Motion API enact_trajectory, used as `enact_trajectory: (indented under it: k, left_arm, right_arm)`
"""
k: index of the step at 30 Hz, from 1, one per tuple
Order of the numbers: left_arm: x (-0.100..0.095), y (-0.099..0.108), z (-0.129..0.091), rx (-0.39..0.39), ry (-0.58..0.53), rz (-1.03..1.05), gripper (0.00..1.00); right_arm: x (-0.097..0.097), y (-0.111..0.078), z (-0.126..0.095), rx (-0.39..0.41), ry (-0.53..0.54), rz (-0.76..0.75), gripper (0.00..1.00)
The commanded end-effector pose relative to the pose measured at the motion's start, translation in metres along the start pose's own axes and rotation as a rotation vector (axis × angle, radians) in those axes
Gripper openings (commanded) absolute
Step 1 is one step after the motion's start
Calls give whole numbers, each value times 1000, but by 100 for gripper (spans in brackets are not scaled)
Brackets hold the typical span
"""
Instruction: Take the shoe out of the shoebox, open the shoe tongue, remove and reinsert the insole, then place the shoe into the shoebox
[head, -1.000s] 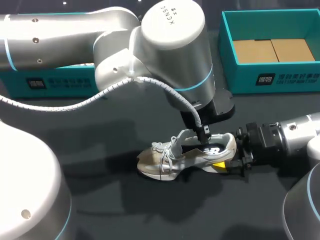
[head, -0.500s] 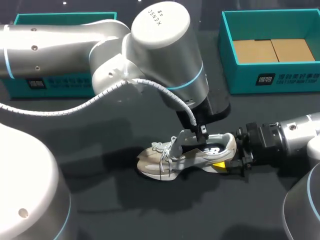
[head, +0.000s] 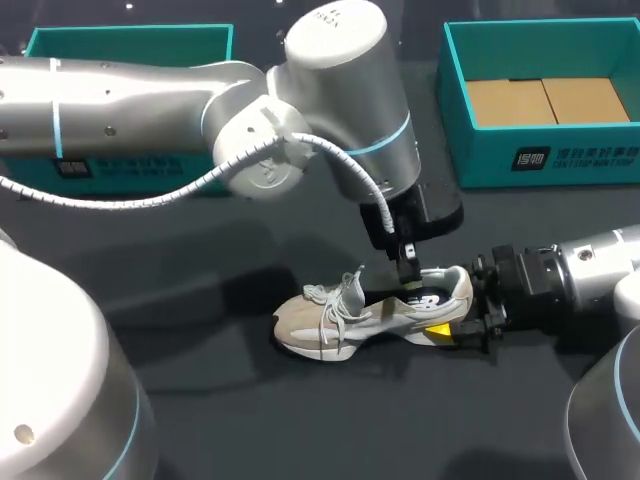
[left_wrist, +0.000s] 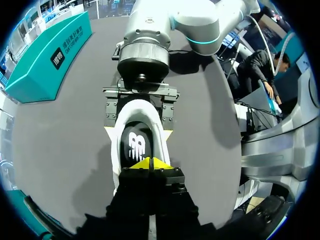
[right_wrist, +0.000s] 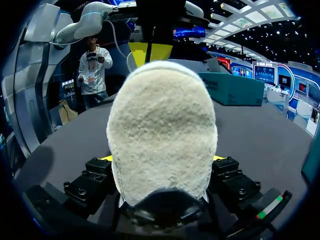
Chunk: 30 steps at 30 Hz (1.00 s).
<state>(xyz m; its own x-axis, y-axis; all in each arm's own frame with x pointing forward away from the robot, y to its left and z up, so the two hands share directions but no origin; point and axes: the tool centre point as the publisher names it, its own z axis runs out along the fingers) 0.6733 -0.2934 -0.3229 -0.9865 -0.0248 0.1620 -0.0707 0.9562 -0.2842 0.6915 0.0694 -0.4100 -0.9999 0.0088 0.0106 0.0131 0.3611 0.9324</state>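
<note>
A beige and white shoe (head: 350, 318) lies on its sole on the dark table, toe to the left. My right gripper (head: 452, 308) comes in from the right with a finger on each side of the heel (right_wrist: 162, 130), shut on the shoe. My left gripper (head: 409, 282) hangs above the shoe's opening near the heel, its yellow tips pressed together. In the left wrist view the left gripper (left_wrist: 150, 163) sits at the near edge of the black insole (left_wrist: 136, 145); whether it pinches the insole I cannot tell. The teal shoebox (head: 540, 160) stands at the back right.
A second teal box (head: 130, 40) stands at the back left, partly behind my left arm. The shoebox holds brown cardboard on its floor. Dark table surface lies in front of and to the left of the shoe.
My left arm's big links have shifted while its gripper stayed over the heel opening. The raised part at the shoe's throat still stands up. The right arm and shoe have kept still.
</note>
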Motion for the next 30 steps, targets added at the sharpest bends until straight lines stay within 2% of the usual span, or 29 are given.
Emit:
enact_trajectory:
  k: [1,12,18,30]
  left_arm:
    - [-2,-8,16,-23,21,6,0]
    - [-5,8,37,-88,65,-33,0]
    - [5,21,46,-137,70,-13,0]
    - [14,36,50,-170,80,16,0]
  right_arm:
    - [1,0,3,2,-2,0,0]
    - [1,0,3,2,-2,0,0]
    - [1,0,3,2,-2,0,0]
    - [1,0,3,2,-2,0,0]
